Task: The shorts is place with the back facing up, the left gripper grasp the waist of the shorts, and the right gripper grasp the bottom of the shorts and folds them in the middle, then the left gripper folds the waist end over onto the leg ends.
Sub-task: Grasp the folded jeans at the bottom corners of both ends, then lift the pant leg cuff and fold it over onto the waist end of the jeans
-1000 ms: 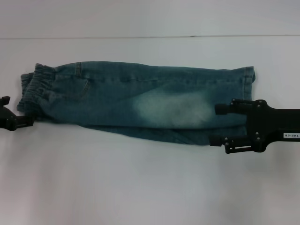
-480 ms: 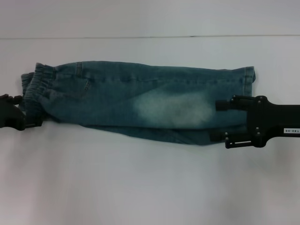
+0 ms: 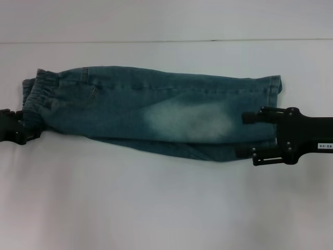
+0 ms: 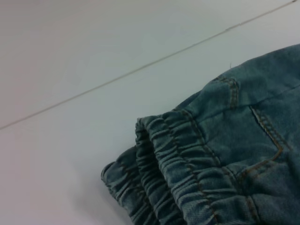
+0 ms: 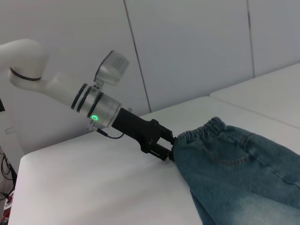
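Already the shorts (image 3: 151, 112) lie folded lengthwise down the middle on the white bench (image 3: 156, 208), a long band across the centre of the head view with the elastic waist at the left and the hemmed leg ends (image 3: 270, 91) at the right. Over the last second the right hand (image 3: 248, 136) has slid a little toward the right edge of the frame; its two fingers are spread wide, one above the other, with denim showing between them but apparently nothing pinched. So it looks to be waiting open at the bottom of the shorts, about to grip.

At the far left the left hand (image 3: 20, 130) has shifted slightly and sits hard against the waistband. In the right wrist view that hand (image 5: 171, 145) has its fingertips at the gathered edge of the waistband, still mostly open and only now closing on it. The cloth has barely moved, its waist end drifting a touch upward in the frame.

By my reading the middle fold is finished, and what comes next is for the left hand to grip the near edge of the waist.
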Robot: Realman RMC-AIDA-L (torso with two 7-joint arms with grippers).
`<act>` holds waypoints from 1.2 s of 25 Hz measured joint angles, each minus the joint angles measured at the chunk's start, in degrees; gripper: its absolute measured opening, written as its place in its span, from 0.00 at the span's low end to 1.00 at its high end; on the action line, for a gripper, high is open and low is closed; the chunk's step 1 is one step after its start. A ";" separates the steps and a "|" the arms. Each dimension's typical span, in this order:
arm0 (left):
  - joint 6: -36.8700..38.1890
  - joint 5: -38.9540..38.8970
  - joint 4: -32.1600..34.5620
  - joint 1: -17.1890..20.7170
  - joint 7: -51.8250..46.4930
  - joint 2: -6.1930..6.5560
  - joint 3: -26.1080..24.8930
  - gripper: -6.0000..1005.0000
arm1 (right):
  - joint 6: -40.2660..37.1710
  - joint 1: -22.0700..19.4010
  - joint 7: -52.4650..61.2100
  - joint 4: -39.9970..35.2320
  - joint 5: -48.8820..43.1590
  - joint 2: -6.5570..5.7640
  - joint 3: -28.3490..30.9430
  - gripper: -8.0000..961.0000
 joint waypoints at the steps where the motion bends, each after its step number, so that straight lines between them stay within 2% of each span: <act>1: -0.10 0.29 -0.10 -0.13 -0.17 -0.02 0.10 0.68 | -0.03 0.00 0.03 0.00 -0.03 -0.02 0.01 0.97; 4: -0.07 0.95 -0.46 -0.56 -0.21 -0.07 0.38 0.60 | -0.10 0.01 0.12 0.00 -0.15 -0.08 0.01 0.97; 10: 2.18 0.78 -0.25 -0.68 -0.05 -0.14 1.52 0.53 | -0.29 0.11 0.15 -0.01 -0.18 -0.08 0.01 0.97; 17: 3.62 0.79 1.42 -1.04 -0.17 -0.65 1.58 0.41 | -0.23 -0.58 0.07 -0.01 0.11 0.02 0.15 0.97; 22: 7.66 1.37 9.67 -0.93 -3.70 -1.99 2.98 0.33 | 0.42 -0.70 0.11 0.93 0.15 0.14 1.73 0.97; 29: 12.81 5.29 20.32 -1.63 -12.36 -2.12 7.88 0.23 | 3.41 -0.42 -3.24 6.11 2.88 0.23 3.68 0.97; 30: 13.71 5.53 21.65 -1.85 -13.16 -2.16 8.35 0.21 | 4.92 -0.35 -4.01 7.48 4.04 0.27 3.61 0.93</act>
